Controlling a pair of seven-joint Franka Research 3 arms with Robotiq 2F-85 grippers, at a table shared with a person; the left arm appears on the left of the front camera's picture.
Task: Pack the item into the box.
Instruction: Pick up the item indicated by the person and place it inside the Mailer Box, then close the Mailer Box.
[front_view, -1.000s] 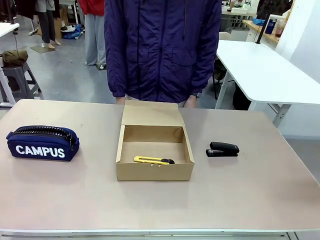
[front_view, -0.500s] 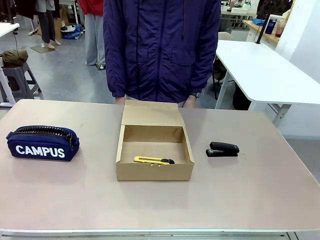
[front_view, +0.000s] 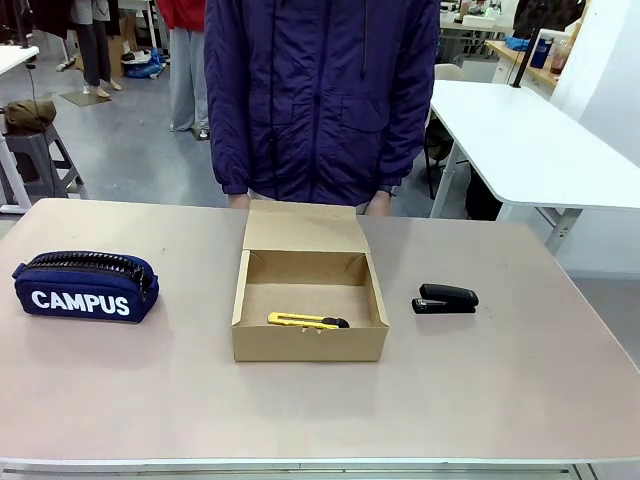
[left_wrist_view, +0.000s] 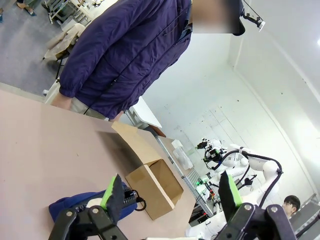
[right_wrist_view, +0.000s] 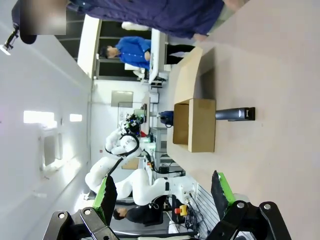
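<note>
I see the yellow knife (front_view: 300, 320) lying inside the open box (front_view: 309, 343) on the counter (front_view: 150, 400); my left jaws and right jaws both gape wide, empty.

Bright, even indoor light, soft shadows; wrist views bend at their edges

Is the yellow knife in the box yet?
In: the yellow utility knife lies flat on the floor of the open cardboard box.

Open box (right_wrist_view: 202, 125) beside stapler (right_wrist_view: 235, 114) on table (right_wrist_view: 280, 65).
</note>
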